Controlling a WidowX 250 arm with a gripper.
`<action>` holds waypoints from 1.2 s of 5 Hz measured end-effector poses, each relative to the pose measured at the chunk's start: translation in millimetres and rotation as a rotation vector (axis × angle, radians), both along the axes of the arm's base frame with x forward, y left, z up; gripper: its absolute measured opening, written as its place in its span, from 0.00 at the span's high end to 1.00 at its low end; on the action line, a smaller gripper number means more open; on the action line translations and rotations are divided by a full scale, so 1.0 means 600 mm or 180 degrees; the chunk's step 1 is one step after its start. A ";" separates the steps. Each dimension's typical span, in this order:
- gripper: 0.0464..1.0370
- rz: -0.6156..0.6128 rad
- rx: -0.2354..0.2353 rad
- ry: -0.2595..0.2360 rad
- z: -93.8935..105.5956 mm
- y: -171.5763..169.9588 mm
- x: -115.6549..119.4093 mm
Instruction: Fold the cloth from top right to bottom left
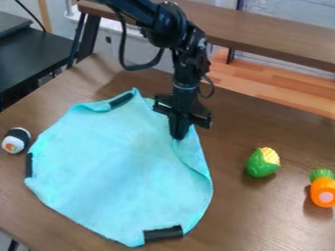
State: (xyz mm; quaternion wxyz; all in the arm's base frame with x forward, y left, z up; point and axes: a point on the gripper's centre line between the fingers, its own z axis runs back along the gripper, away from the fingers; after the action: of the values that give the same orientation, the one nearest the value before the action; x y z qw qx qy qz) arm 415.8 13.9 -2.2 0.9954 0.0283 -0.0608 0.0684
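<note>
Desk, brown wood, carries the work. Cloth, turquoise, spread over its left and middle part; outline rounded and uneven, right margin raised in a ridge running down from the far right edge. Brown bench behind, at upper right; black table at upper left. Black arm enters from the top edge, hanging down to the far right part of the cloth. Tool: fingers together, pinching the cloth's far right edge, which is bunched at the tips. Black strips on the cloth margin: far left, left, near. Toy corn, green and yellow, right of the cloth, apart from it. Toy carrot, orange with green top, at the right edge of the view. Toy sushi roll, black and white, left of the cloth.
</note>
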 end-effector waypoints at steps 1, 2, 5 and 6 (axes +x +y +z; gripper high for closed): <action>0.99 0.0080 -0.0173 -0.0053 0.036 0.020 -0.002; 0.99 0.0123 -0.0331 0.0001 0.055 0.049 -0.023; 0.99 0.0299 -0.0563 0.0279 0.035 0.141 -0.095; 0.99 0.0252 -0.0632 0.0222 0.061 0.157 -0.113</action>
State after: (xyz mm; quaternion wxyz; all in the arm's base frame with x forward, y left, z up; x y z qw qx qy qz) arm 348.1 108.2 34.2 0.9913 -0.0657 -0.0178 0.1124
